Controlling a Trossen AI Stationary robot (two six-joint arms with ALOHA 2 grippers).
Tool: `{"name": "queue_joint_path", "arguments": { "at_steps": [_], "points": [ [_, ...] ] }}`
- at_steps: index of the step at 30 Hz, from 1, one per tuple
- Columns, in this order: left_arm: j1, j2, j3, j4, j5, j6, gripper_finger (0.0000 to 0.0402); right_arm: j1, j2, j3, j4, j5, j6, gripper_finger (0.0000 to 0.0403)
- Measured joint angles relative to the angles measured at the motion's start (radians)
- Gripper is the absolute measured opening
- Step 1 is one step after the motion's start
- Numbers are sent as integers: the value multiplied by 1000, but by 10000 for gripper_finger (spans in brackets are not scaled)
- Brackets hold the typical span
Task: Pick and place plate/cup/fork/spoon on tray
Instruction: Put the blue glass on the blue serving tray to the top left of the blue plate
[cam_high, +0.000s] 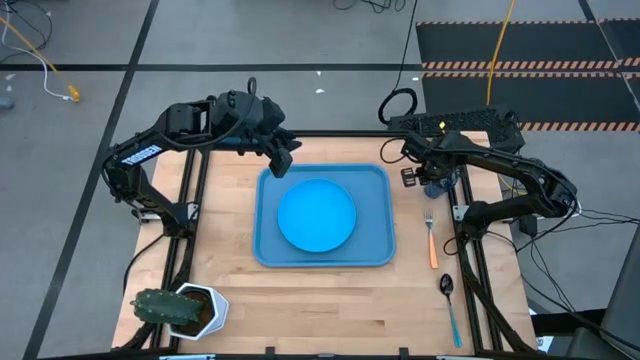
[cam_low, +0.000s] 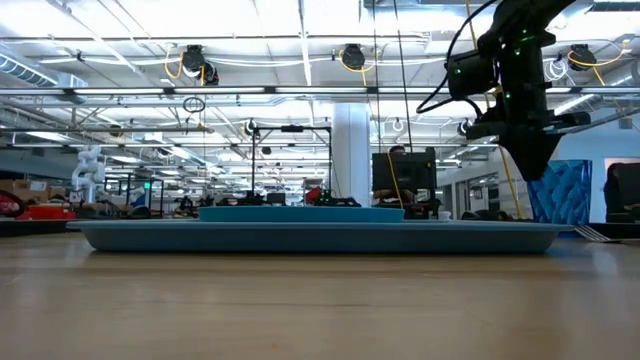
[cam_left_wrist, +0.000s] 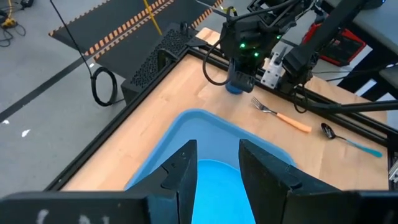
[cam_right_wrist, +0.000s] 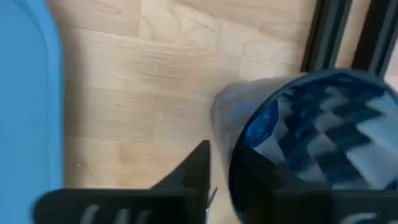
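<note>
The right gripper (cam_high: 436, 186) sits at the translucent dark-blue plastic cup (cam_right_wrist: 311, 137) on the wooden counter (cam_high: 320, 300), right of the large rectangular blue tray (cam_high: 375, 215); 1 finger is inside the rim, though whether the jaws pinch is unclear. The round bright-blue plate (cam_high: 316, 215) lies on the tray, the left gripper (cam_left_wrist: 214, 171) hovers over its far-left corner with jaws narrowly apart and empty, and the orange-handled fork (cam_high: 430, 238) and light-blue-handled spoon (cam_high: 450, 305) lie right of the tray.

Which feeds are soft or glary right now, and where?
Right wrist view: the cup fills much of the right half, blurred, beside the right tool. Low view: ceiling lights glare, the tray stays sharp. Left wrist view: the left tool looks soft; the fork and spoon show clearly.
</note>
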Motion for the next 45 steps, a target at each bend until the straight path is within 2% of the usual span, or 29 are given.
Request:
{"name": "queue_joint_path", "arguments": {
  "at_steps": [3,10,16,21,30,36,45],
  "points": [
    [0,0,0,0,0,5,120,0,0,0,13,-1,-23,9],
    [-1,0,0,1,8,-22,120,0,0,0,31,1,-98,4],
    [-7,0,0,3,17,-46,120,0,0,0,38,-5,-100,2],
    [-1,4,0,2,18,-43,120,0,0,49,37,-27,-126,1],
    [44,7,-1,-37,81,15,120,50,29,292,19,-65,-217,1],
    [87,7,-1,-53,82,37,120,131,151,499,-91,-80,-269,0],
    [110,40,0,-22,94,-9,120,229,337,744,-105,-101,-260,0]
  ]
}}
